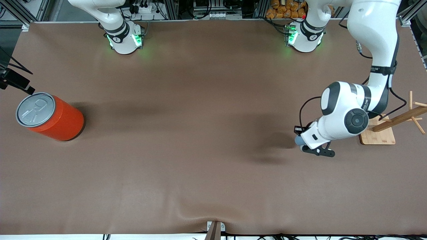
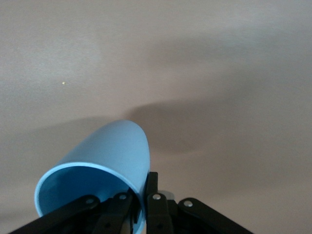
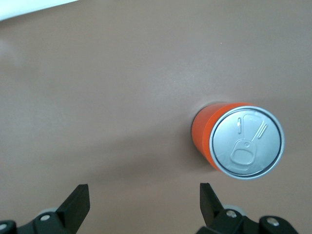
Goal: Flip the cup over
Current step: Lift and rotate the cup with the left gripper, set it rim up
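A brown tabletop [image 1: 200,150] fills the scene, its matte cover softly wrinkled near the front edge. Soft shadows lie across it. Aluminium framing [image 1: 30,13] and cables [image 1: 213,10] line the edge by the arm bases.
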Tool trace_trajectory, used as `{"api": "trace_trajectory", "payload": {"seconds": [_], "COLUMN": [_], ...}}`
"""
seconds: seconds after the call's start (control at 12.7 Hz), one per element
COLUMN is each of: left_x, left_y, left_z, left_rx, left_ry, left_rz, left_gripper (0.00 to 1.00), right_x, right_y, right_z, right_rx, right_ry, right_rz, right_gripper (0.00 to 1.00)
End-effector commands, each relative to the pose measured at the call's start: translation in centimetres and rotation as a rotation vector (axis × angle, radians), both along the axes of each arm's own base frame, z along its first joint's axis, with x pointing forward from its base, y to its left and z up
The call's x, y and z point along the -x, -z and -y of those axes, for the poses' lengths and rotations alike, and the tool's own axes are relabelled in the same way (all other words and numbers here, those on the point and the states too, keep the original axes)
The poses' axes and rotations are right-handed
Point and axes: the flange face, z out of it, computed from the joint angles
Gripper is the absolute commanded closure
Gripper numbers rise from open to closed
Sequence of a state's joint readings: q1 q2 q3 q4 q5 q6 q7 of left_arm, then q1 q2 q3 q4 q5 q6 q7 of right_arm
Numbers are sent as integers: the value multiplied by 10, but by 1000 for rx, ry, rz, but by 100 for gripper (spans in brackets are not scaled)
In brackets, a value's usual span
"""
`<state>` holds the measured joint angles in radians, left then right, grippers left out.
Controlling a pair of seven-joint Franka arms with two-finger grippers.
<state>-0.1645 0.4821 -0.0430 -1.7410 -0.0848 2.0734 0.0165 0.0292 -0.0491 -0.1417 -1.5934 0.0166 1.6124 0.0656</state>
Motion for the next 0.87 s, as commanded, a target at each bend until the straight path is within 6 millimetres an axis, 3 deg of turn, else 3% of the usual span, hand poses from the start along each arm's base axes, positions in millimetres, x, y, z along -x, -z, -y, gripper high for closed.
{"api": "trace_trajectory", "payload": {"seconds": [0.0,0.16,0.24,0.31,0.39,0.55,0.79], "left_x": [-2,-1,-3,-4,-4,-8,0], "left_y": [24,32,31,26,20,-1,-63], "left_z": [-10,-15,-24,-26,-26,-24,-6], "left_rx": [-22,-27,-28,-26,-22,-14,-26], "left_ry": [-26,-35,-47,-52,-53,-51,6], "left_rz": [-4,-18,-16,-11,-10,20,48], "left_gripper": [100,96,77,26,0,0,0], "right_x": [-1,-1,-1,-1,-1,-2,-1], "right_y": [-4,-4,-3,-3,-3,-3,-3], "right_z": [5,3,2,-1,-5,-6,-7], "right_rx": [25,22,15,14,14,12,12], "right_ry": [-94,-92,-90,-97,-101,-103,-104], "right_rz": [3,-3,-5,-5,-6,-5,-6], "right_gripper": [0,0,0,0,0,0,0]}}
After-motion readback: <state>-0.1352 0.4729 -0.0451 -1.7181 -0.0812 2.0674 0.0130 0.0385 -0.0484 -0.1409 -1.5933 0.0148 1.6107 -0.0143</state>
